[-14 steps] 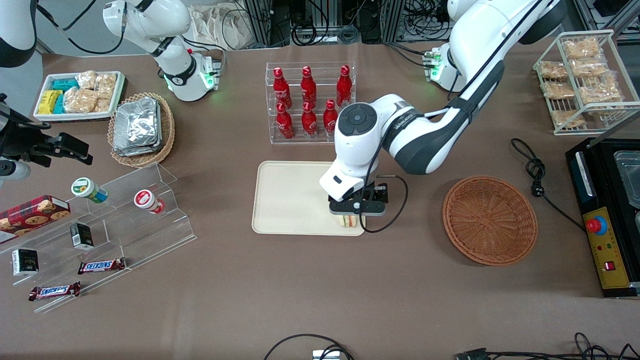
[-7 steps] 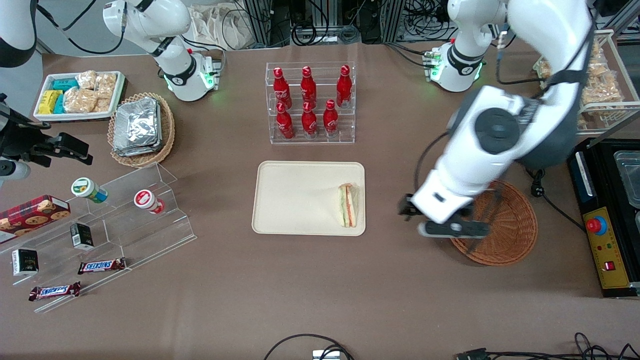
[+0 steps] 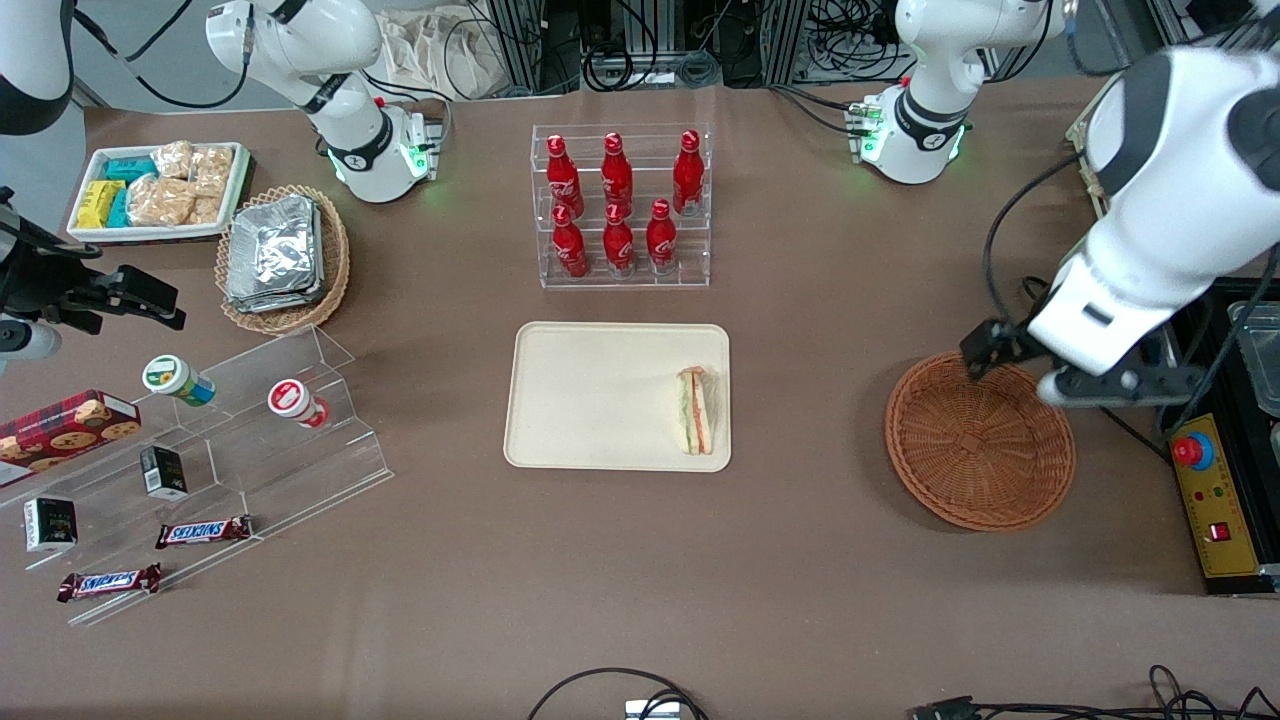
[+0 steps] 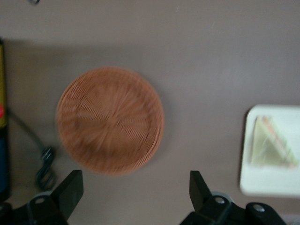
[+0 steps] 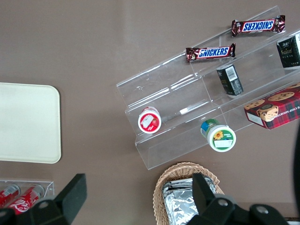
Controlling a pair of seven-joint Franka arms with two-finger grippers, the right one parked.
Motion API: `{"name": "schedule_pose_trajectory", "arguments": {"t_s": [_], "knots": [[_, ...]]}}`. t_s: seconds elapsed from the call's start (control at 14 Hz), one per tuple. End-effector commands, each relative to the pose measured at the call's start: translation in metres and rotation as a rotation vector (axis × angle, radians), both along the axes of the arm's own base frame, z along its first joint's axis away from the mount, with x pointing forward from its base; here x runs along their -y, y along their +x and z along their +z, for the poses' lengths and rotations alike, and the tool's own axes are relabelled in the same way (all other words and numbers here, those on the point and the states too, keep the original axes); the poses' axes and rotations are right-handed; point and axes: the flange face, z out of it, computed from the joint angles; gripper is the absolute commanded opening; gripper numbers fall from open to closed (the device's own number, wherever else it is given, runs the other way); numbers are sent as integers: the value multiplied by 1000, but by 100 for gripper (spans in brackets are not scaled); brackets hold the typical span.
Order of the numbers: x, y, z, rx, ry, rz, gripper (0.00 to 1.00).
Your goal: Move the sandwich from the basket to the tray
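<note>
Basket [image 3: 980,440]: bare, on the brown table [image 3: 600,560] toward the working arm's end; also seen from above [image 4: 110,120].
Sandwich [image 3: 696,410]: lying on the tray [image 3: 590,400], at the tray edge that faces the basket; nothing grips it.
Gripper [image 3: 1085,375]: raised above the basket rim farthest from the front camera, fingers [image 4: 69,191] spread apart, holding nothing.
Bottle rack [image 3: 620,205]: red bottles, farther from the front camera than the tray.

A brown table [image 3: 640,590] fronts metal framing [image 3: 560,40] draped with black cables [image 3: 640,60].
</note>
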Motion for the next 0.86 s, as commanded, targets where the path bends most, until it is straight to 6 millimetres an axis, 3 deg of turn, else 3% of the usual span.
{"name": "schedule_pose_trajectory", "arguments": {"t_s": [0.0, 0.14, 0.36, 0.79], "knots": [[-16, -42, 22, -41, -1, -36, 100], [-28, -62, 24, -38, -15, -45, 100], [-41, -63, 26, -32, -36, -22, 100], [-48, -63, 22, -38, -42, -38, 100]]}}
